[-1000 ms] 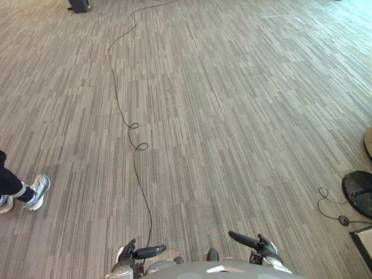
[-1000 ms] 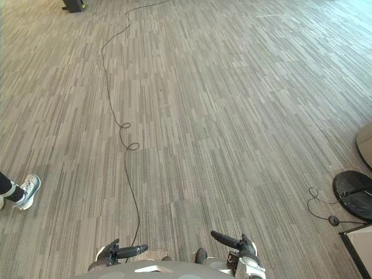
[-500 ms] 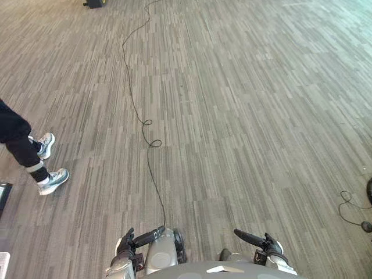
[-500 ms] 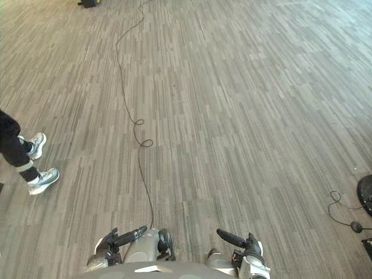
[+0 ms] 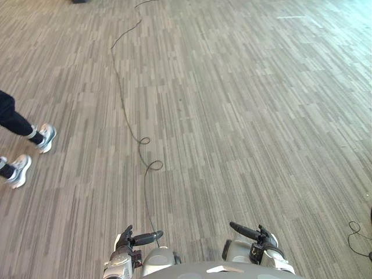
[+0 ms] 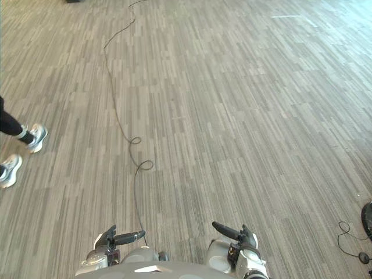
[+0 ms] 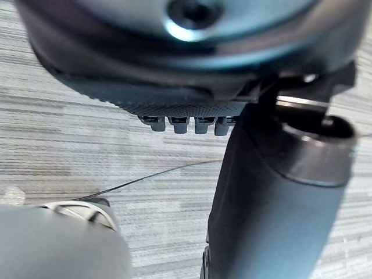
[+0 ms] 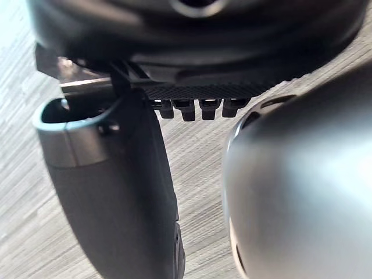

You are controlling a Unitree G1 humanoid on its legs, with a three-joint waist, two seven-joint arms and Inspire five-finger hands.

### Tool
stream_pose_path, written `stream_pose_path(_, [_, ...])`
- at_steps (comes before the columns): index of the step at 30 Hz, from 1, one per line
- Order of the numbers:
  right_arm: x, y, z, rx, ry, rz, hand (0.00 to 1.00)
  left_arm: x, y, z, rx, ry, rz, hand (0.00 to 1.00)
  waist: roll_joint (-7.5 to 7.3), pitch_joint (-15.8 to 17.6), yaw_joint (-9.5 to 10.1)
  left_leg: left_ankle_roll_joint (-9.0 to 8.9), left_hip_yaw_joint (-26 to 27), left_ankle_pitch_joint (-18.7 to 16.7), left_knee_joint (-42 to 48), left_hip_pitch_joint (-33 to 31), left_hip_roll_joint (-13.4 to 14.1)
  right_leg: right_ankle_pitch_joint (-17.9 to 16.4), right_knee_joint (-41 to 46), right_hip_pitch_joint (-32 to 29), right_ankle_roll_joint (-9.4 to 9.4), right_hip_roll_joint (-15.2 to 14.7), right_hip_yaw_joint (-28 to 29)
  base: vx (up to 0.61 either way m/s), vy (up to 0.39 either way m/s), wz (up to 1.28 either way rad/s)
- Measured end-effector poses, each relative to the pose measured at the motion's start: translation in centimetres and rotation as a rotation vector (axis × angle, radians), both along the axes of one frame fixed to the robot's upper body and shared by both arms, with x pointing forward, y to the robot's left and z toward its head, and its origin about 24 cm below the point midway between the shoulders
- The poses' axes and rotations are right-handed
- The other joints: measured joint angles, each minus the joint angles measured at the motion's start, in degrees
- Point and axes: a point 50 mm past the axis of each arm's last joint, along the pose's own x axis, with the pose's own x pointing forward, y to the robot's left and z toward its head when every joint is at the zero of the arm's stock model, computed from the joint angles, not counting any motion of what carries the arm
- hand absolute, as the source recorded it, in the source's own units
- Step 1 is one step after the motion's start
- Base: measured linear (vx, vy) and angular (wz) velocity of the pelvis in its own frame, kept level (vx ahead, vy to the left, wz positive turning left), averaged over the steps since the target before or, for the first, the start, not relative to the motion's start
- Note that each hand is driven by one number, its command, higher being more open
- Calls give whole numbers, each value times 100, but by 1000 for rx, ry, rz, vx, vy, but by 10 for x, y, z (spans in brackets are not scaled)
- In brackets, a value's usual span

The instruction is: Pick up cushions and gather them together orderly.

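Standing at the floor's left edge are a person's pale shoes. At the near edge the left hand hangs low, its fingers loose and apart, gripping nothing. Its wrist view shows striped carpet past them. The right hand hangs just the same, also empty. At the far right edge, the right eye view catches a dark round base.

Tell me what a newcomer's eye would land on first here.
First comes the wide grey striped floor stretching ahead. Next, at the left edge, a person's legs in dark trousers and pale shoes. Near the bottom edge, the left robot hand and the right robot hand hang low over the floor, both open and empty.
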Motion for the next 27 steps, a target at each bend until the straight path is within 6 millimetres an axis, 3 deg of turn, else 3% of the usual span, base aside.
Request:
stream_pose_path(2, [9,-1,4,-9,-39,7,100,5,-6,-1,-14,-3,-8,100,15,44,-122,-37,-20,11,-367,401,79,339,-1852,-510,88,532,10,446,-104,26])
stream_pose_path(3, [8,-2,4,-11,-36,7,100,5,-7,-1,-17,1,-12,100,-1,42,-123,-172,-25,26,-461,490,65,577,-2299,-519,100,630,37,369,-133,40])
stream_pose_path(4, [3,-3,2,-12,-20,3,100,3,-11,-3,-30,9,-18,100,-50,53,-164,-477,-150,3,-579,712,24,1481,-2606,-485,-191,711,182,516,-196,39])
stream_pose_path(5, [4,-10,3,-22,-19,-7,100,5,-21,-4,-58,7,-9,100,75,82,-164,-614,-227,-40,-592,868,172,1357,-2268,-495,-468,767,124,650,-266,39])
stream_pose_path(6, [3,-15,4,-40,-16,-4,100,6,-27,-4,-77,-1,-13,100,207,101,-166,-773,-305,30,-258,829,377,900,-2017,-470,-521,835,54,581,-245,19])
stream_pose_path(7, [4,-16,5,-41,-22,-10,100,7,-29,-4,-81,-3,-14,100,239,113,-191,-787,-337,38,-12,746,466,800,-1993,-427,-524,857,17,451,-216,18])
stream_pose_path(9, [6,-18,6,-43,-28,-19,100,9,-30,-3,-84,-12,-7,100,354,160,-237,-864,-463,161,1434,195,884,595,-2099,-143,-579,1022,-76,449,-240,8])
stream_pose_path(10, [5,-17,6,-43,-26,-18,100,11,-29,-2,-92,-37,39,100,435,194,-215,-857,-720,415,3259,-466,1372,469,-2355,311,-612,1275,-83,536,-293,-13])
stream_pose_path(11, [4,-14,6,-37,-25,-19,100,15,-25,2,-84,-68,54,100,432,245,-200,-858,-758,397,4314,-847,1654,369,-2540,749,-648,1411,-68,481,-257,-17])
stream_pose_path(13, [-1,-7,4,-29,-20,-8,100,20,-21,6,-63,-105,56,100,312,271,-135,-855,-586,374,4925,-1400,1806,186,-2797,1343,-622,1461,21,388,-167,-14])
stream_pose_path(16, [-3,-1,2,-15,-14,-8,100,26,-19,11,-53,-146,56,100,291,238,-73,-704,-200,284,4190,-2154,1767,21,-3170,1834,-427,1460,97,326,-68,-9])
stream_pose_path(18, [-4,0,2,-9,-8,-12,100,27,-18,12,-71,-159,91,100,272,240,11,-713,9,301,2588,-2569,1438,-25,-3420,2212,-319,1395,272,391,58,-31])
stream_pose_path(20, [-5,1,1,-7,-2,-17,100,31,-18,13,-79,-170,104,100,222,263,97,-798,-19,431,1700,-2666,1186,-72,-3559,2416,-238,1314,412,447,141,-45])
stream_pose_path(21, [-7,3,0,1,4,-25,100,33,-18,14,-79,-176,103,100,159,265,152,-832,-64,731,848,-2684,940,-141,-3708,2615,-114,1216,552,479,186,-51])
stream_pose_path(22, [-9,5,-1,3,11,-30,100,33,-18,14,-79,-175,104,100,120,244,180,-763,-186,1067,489,-2676,799,-206,-3806,2730,0,1158,641,613,246,-74])
stream_pose_path(23, [-13,7,-3,10,28,-34,100,31,-16,13,-74,-167,102,100,2,148,230,-597,-376,1654,449,-2642,590,-298,-3940,2888,163,1025,849,452,185,-65])
stream_pose_path(24, [-16,12,-5,22,39,-37,100,31,-14,13,-70,-163,102,100,-58,39,229,-320,-432,1678,610,-2681,484,-334,-3947,2897,227,917,937,725,303,-59])
stream_pose_path(25, [-18,17,-6,37,41,-44,100,31,-10,13,-60,-160,100,100,-199,-26,186,-78,-376,1277,1057,-2780,480,-329,-3659,2799,248,781,1042,615,265,-25])
stream_pose_path(26, [-18,17,-6,37,42,-45,100,31,-10,13,-59,-160,100,100,-205,-28,186,-75,-368,1266,1073,-2778,481,-330,-3637,2789,250,774,1048,715,321,-39])
stream_pose_path(27, [-23,20,-8,46,55,-48,100,31,-5,13,-48,-149,98,100,-343,-79,222,-25,-186,824,1407,-2598,493,-312,-2258,2299,397,517,1138,347,162,-38])
